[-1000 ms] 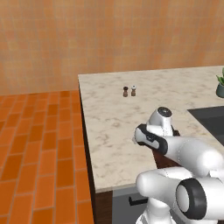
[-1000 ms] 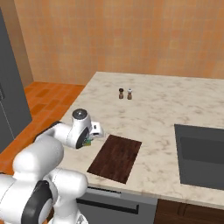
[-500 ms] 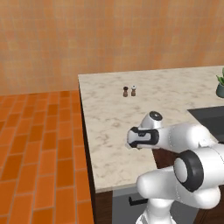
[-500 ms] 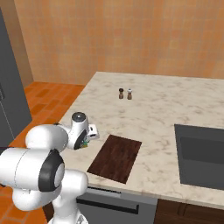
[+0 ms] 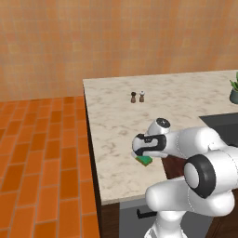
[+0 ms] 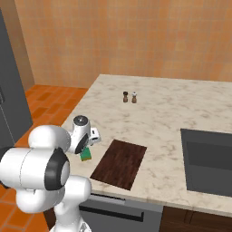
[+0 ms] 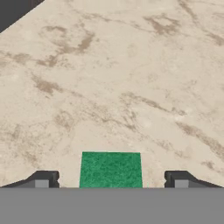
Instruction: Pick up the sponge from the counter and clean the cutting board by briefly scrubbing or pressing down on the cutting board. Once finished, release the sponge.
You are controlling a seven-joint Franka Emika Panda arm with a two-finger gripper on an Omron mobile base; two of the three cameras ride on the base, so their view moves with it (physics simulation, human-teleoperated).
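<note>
The green-topped sponge (image 5: 145, 161) (image 6: 86, 155) lies flat on the marbled counter (image 5: 116, 121) (image 6: 172, 118), just left of the dark wooden cutting board (image 6: 120, 163). My gripper (image 6: 89, 146) (image 5: 141, 152) hangs right over the sponge, pointing down. In the hand view the sponge (image 7: 110, 169) sits between the two fingertips (image 7: 43, 178), with a clear gap of counter (image 7: 131, 65) on each side. The gripper (image 7: 111, 179) is open and holds nothing.
Two small shakers (image 5: 137, 96) (image 6: 129, 97) stand farther back on the counter. A dark sink (image 6: 208, 161) (image 5: 218, 123) lies to the right, with a potted plant (image 5: 234, 90) behind it. The counter's left edge drops to the brick floor (image 5: 42, 153).
The jaws have spread wide and let go of the sponge, which now rests on the counter beside the board. The hand has shifted slightly to the left.
</note>
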